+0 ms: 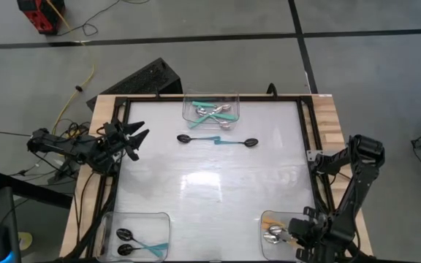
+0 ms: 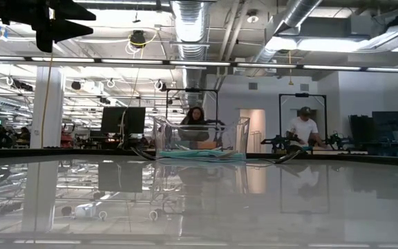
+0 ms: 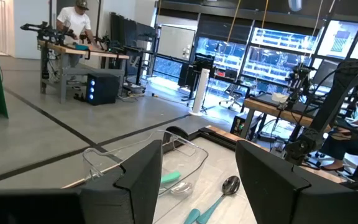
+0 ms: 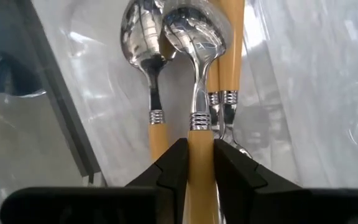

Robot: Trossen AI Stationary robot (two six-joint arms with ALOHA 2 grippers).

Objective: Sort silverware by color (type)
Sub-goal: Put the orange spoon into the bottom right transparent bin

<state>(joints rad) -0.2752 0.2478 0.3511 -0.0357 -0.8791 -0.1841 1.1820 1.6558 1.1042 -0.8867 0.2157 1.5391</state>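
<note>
- The right gripper (image 4: pixel 200 163), at the lower right of the high view over the lower-right bin (image 1: pixel 266 219), is clamped on the orange handle of a silver spoon (image 4: pixel 197 37). In the right wrist view that spoon hangs just above other orange-handled spoons (image 4: pixel 143 31) lying in the bin. If the fingers part too high, I judge the spoon may bounce on the pile or tip over the bin wall.
- The handle sits narrowly between the fingertips; a slight twist could let it slide out early.
- The left gripper (image 1: pixel 133 139) hovers at the left edge of the table, fingers spread and holding nothing.
- Two black spoons with teal handles (image 1: pixel 218 140) lie end to end on the bare table, upper middle of the high view, just below the top bin (image 1: pixel 234 97). Their handles touch or nearly touch, so a pinch on one may drag the other.
- The top bin holds silver spoons with teal handles (image 1: pixel 214 113); the lower-left bin (image 1: pixel 163 219) holds black spoons with teal handles (image 1: pixel 136 243). Both sorts share the teal handle, so a mix-up between these bins seems the likeliest sorting slip.
- The glossy table may let a spoon skid away under a closing finger.
</note>
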